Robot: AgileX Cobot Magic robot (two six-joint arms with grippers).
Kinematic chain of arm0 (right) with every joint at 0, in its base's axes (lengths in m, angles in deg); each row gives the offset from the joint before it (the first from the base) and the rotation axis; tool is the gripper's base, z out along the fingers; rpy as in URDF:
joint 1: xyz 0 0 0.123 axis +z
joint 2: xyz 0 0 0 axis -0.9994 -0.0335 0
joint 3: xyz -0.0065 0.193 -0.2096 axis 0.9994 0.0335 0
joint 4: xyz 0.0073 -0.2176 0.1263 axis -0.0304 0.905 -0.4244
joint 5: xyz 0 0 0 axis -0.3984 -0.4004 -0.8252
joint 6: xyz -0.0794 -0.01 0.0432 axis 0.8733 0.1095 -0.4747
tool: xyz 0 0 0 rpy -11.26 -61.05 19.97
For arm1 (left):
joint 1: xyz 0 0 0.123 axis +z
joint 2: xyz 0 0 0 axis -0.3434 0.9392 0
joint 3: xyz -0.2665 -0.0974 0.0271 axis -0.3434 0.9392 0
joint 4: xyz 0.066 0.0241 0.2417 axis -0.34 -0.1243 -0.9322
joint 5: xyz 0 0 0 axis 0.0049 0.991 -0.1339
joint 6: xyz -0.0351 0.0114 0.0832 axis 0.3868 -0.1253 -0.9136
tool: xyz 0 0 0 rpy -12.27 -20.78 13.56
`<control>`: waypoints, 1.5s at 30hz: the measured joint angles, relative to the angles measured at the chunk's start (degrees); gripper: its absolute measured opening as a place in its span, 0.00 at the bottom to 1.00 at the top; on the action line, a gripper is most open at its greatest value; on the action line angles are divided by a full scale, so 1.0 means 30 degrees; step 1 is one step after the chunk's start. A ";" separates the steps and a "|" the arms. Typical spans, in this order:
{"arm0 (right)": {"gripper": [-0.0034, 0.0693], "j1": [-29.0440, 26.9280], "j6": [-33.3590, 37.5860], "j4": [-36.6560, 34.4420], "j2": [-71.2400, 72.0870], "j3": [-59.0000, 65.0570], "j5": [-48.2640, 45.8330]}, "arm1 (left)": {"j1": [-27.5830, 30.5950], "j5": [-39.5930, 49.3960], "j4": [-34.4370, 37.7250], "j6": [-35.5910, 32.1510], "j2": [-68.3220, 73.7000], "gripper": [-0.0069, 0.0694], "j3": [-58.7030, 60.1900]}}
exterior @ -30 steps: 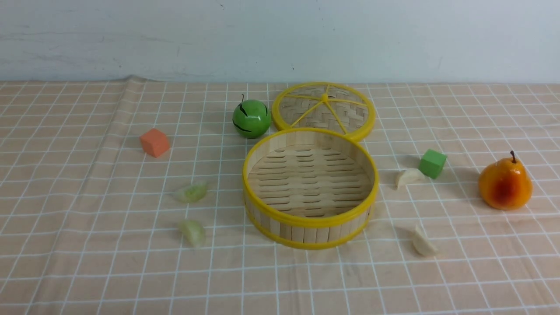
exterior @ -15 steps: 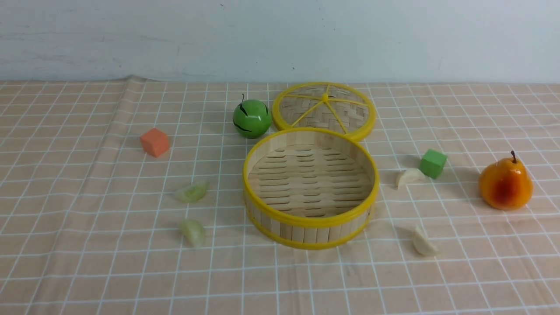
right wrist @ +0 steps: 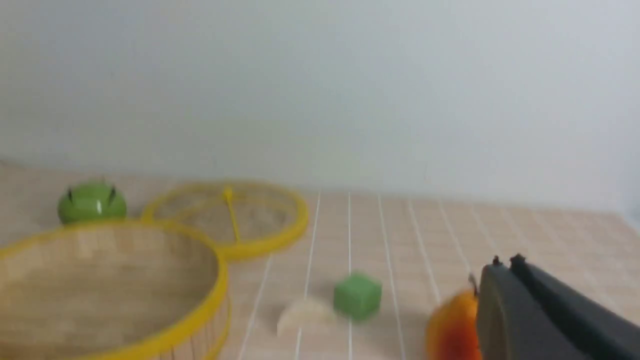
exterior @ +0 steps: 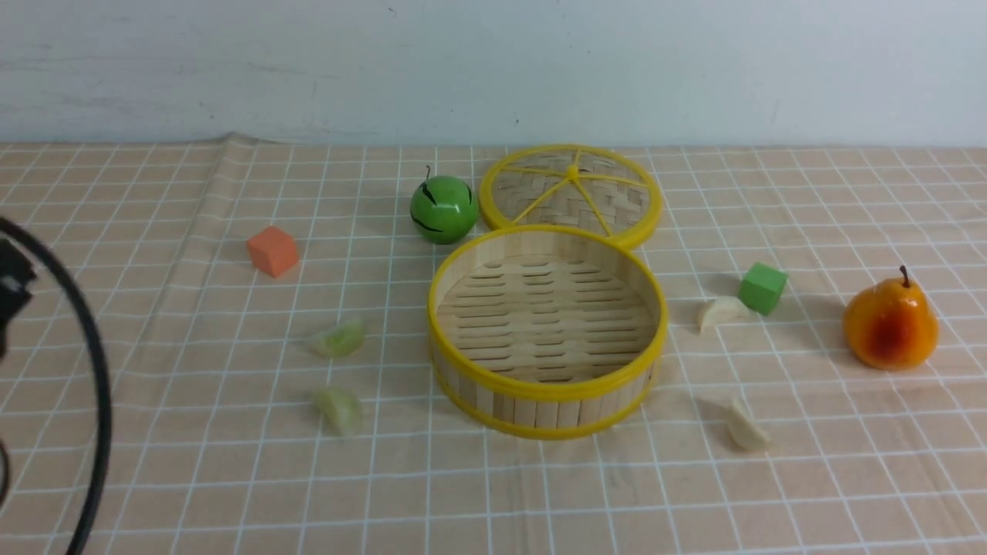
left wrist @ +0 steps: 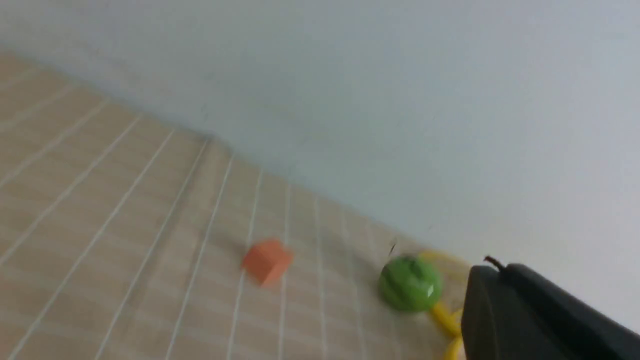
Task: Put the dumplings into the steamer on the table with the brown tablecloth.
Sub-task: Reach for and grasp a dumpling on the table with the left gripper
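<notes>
Dumplings [exterior: 337, 338] are spread on the brown tablecloth [exterior: 154, 478], all outside the steamer [exterior: 544, 401]. Two green ones are placed to its left and two white ones [exterior: 746, 426] to its right, the farther white one [exterior: 722, 311] just beside a green cube [exterior: 763, 287]. The left gripper [left wrist: 492, 274] and right gripper [right wrist: 506, 264] are closed, with nothing held.

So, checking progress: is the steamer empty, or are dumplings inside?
Empty: the steamer shows only its bare slotted floor; all four dumplings lie outside it.
</notes>
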 joint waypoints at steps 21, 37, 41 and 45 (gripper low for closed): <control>0.04 0.0328 -0.3967 0.0016 -0.2450 0.0000 -0.0100 | 0.0000 0.3681 -0.2418 0.3933 0.5094 0.07 -0.1637; 0.05 0.2888 -0.4288 0.0651 -0.2450 0.0000 -0.0063 | 0.0000 0.3681 -0.2378 0.3933 0.5094 0.07 -0.1637; 0.06 0.2888 -0.4288 0.0651 -0.2450 0.0000 -0.0063 | 0.0000 0.3681 -0.2378 0.3933 0.5094 0.07 -0.1637; 0.06 0.2888 -0.4297 0.0664 -0.2450 0.0000 -0.0086 | 0.0000 0.3681 -0.2378 0.3933 0.5094 0.07 -0.1637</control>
